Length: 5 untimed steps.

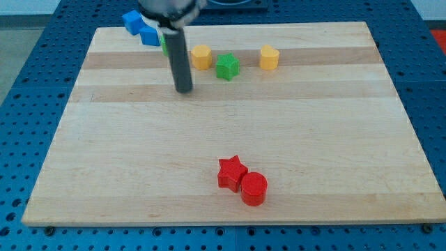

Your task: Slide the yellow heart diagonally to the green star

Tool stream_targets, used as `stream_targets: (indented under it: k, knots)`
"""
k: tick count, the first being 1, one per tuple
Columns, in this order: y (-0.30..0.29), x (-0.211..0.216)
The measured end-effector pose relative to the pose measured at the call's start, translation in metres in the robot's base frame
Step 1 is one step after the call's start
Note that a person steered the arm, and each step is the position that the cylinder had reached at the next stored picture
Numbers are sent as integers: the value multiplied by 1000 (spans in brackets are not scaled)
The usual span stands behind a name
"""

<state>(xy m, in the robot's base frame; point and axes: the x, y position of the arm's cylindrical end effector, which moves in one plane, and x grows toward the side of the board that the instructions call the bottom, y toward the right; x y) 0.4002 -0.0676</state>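
Observation:
The green star lies near the board's top, in the middle. Two yellow blocks flank it: one close on its left and one further to its right. The right one looks heart-like, but I cannot tell their shapes for sure. My tip rests on the board, below and left of the left yellow block, not touching any block. The rod rises from the tip to the view's top.
Two blue blocks sit at the wooden board's top left. A green block is partly hidden behind the rod. A red star touches a red cylinder near the bottom middle.

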Motion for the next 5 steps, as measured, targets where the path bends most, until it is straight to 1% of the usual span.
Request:
stream_targets:
  k: [1,2,3,4,5]
  knots:
    - [118,15]
    - [228,-4]
    - [262,-73]
    - [245,-135]
    - [205,-137]
